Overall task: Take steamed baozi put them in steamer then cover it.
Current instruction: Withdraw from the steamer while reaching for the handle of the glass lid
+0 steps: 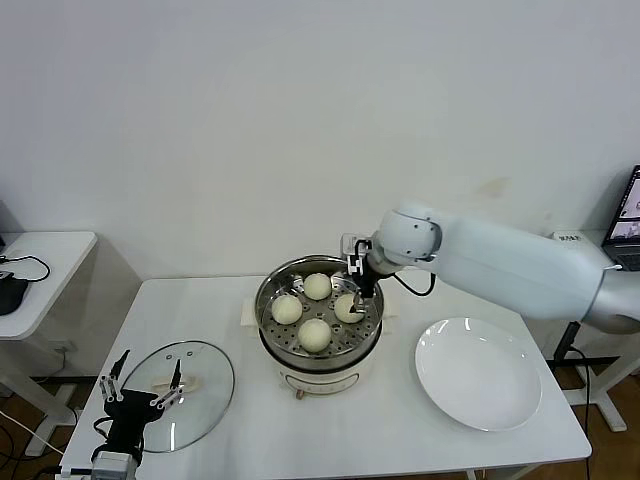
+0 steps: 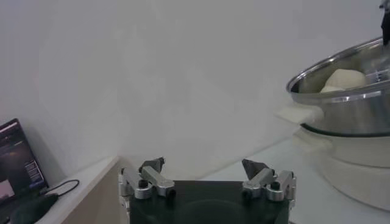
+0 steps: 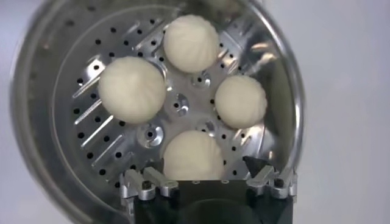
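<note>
1. With all four buns in the steamer, the right claw hangs wide and empty above them.
2. The lid lies on the bench beside the wide-open left claw, the nearer one.

Head view high, facing forward and down over the table, left wrist view low beside it, right wrist view close above, all sharing the steamer.
</note>
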`<action>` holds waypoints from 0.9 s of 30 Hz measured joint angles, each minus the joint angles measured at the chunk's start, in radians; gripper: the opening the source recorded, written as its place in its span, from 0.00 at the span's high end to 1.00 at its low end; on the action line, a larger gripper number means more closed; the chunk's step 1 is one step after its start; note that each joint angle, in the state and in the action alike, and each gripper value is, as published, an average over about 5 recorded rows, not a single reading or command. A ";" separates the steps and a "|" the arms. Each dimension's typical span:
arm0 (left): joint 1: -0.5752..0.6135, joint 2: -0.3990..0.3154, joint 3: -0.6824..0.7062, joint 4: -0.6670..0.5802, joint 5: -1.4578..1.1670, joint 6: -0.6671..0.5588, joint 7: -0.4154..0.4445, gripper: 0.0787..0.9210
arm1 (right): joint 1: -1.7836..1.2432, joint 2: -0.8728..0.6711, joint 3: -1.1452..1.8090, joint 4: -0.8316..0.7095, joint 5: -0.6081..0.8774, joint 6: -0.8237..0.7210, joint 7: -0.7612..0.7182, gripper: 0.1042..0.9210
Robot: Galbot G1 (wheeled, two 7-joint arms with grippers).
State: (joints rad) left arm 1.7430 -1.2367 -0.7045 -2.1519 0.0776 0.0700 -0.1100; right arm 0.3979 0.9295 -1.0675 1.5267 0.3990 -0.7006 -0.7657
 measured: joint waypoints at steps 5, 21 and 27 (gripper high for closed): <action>0.002 -0.004 -0.003 0.004 -0.001 -0.005 -0.002 0.12 | -0.039 -0.071 0.060 0.071 0.040 0.033 0.115 0.12; -0.018 -0.028 0.008 0.026 0.010 -0.011 -0.011 0.12 | -0.766 -0.188 0.727 0.259 0.019 0.431 0.546 0.12; -0.032 -0.024 0.003 0.045 0.026 -0.022 -0.020 0.12 | -1.119 -0.065 1.078 0.298 -0.040 0.594 0.574 0.12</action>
State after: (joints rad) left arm 1.7112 -1.2610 -0.7019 -2.1073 0.1040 0.0477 -0.1304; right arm -0.7215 0.8647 0.0104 1.8245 0.3589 -0.1068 -0.1921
